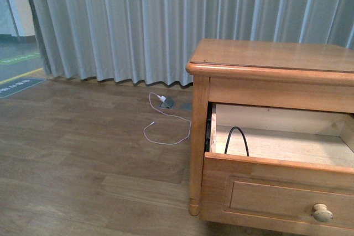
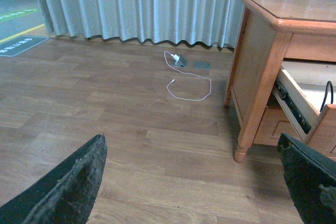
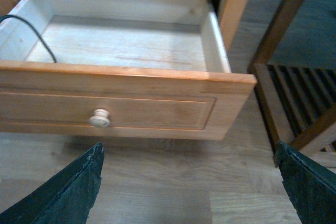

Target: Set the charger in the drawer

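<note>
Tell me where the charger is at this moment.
Only the charger's black cable shows: in the front view it arches up inside the open drawer, near its left wall. The plug block itself is hidden behind the drawer front.

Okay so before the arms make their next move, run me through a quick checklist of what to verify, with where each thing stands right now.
1. Drawer open: ok, pulled well out of the nightstand.
2. Charger in the drawer: cannot tell. Only its black cable arches up at the drawer's left end; the plug block is hidden.
3. Left gripper empty: ok, open, nothing between its fingers.
4. Right gripper empty: ok, open, in front of the drawer.
5. Knob reachable: ok, nothing covering it.
6. Cable clear of the drawer front: cannot tell; it rises above the front's top edge.
</note>
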Available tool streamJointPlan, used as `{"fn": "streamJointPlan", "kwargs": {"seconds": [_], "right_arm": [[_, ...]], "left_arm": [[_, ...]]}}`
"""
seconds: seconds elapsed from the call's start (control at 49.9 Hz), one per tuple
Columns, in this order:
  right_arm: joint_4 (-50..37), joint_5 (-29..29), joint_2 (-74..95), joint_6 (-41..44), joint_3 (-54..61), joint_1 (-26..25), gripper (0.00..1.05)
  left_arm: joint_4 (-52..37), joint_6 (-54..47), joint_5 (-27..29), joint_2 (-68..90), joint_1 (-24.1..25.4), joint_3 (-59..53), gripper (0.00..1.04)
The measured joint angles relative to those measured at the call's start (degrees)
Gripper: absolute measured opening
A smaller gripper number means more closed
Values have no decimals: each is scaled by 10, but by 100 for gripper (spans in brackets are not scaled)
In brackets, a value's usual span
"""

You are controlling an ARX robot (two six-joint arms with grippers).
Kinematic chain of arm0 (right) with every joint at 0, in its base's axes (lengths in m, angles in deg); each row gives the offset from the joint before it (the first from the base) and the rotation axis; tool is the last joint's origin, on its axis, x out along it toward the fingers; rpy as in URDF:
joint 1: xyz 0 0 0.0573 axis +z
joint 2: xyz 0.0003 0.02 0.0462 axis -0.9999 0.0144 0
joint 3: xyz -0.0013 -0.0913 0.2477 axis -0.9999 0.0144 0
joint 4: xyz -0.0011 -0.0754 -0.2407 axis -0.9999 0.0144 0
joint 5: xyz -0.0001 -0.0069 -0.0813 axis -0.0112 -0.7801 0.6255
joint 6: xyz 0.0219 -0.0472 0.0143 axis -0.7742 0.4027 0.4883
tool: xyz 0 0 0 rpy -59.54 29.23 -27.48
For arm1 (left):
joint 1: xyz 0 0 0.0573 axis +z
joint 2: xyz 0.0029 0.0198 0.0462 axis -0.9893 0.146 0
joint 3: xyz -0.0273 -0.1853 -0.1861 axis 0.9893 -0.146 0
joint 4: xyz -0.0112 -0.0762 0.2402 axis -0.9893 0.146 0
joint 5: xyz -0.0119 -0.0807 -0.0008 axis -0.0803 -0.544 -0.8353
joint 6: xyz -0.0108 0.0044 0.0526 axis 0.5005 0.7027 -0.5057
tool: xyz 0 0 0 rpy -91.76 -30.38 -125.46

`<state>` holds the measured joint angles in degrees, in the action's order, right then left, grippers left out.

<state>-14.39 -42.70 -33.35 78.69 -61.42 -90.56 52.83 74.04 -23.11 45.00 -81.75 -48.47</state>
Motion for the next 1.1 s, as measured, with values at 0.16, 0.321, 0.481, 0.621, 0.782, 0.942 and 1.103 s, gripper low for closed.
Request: {"fn": "streamJointPlan", "kwargs": {"seconds": [0.16, 0.321, 0.481, 0.621, 0.782, 0.942, 1.103], "right_arm": [[-53, 2, 137, -9, -54, 47, 97], [-95, -7, 297, -12, -121, 76, 97], [-129, -17, 491, -31, -206, 89, 97], [-161, -10, 591, -67, -263, 92, 97], [-194, 14, 667, -91, -332, 92, 97], [-225, 49, 737, -95, -407, 87, 97], [-256, 73, 814, -87, -485, 78, 97]], "left_arm": [[0, 0, 0, 0, 0, 0, 99], [0, 0, 0, 0, 0, 0, 99], [0, 0, 0, 0, 0, 0, 99], [0, 0, 0, 0, 0, 0, 99], [0, 0, 0, 0, 0, 0, 99], [0, 0, 0, 0, 0, 0, 99], [0, 0, 0, 0, 0, 0, 99]]}}
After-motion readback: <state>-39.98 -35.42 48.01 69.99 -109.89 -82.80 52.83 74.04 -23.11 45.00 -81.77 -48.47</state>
